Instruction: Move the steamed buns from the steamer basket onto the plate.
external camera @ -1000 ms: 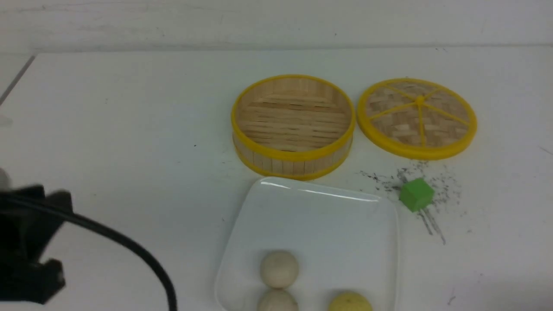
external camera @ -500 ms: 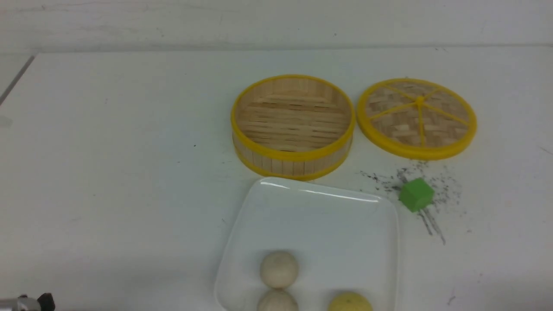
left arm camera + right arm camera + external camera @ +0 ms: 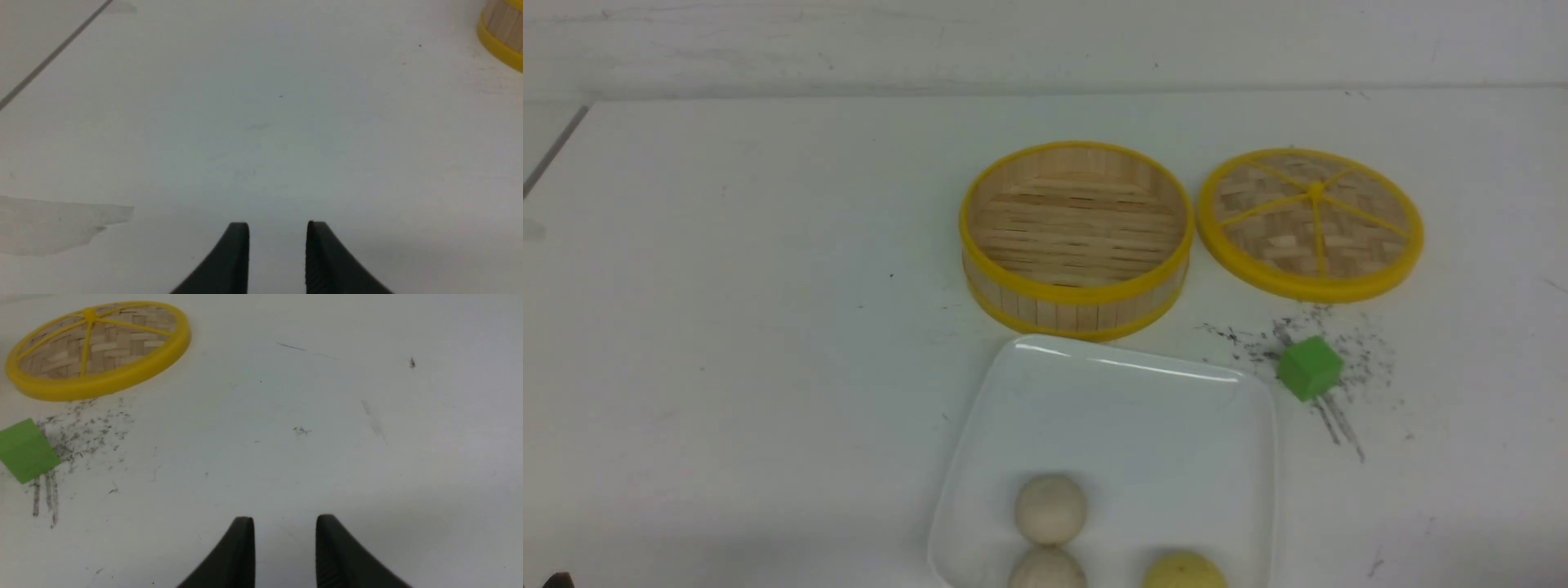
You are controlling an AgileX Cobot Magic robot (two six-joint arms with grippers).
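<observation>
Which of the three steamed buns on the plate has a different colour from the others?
The pale yellow bun, at the plate's near right. The other two buns, to its left, are off-white and slightly smaller.

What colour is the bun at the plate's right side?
Pale yellow bun; the front view shows it best.

The steamed buns (image 3: 1050,508) sit on the plate (image 3: 1127,408), before the steamer basket (image 3: 1076,238), lid (image 3: 1312,222) at its right.
</observation>
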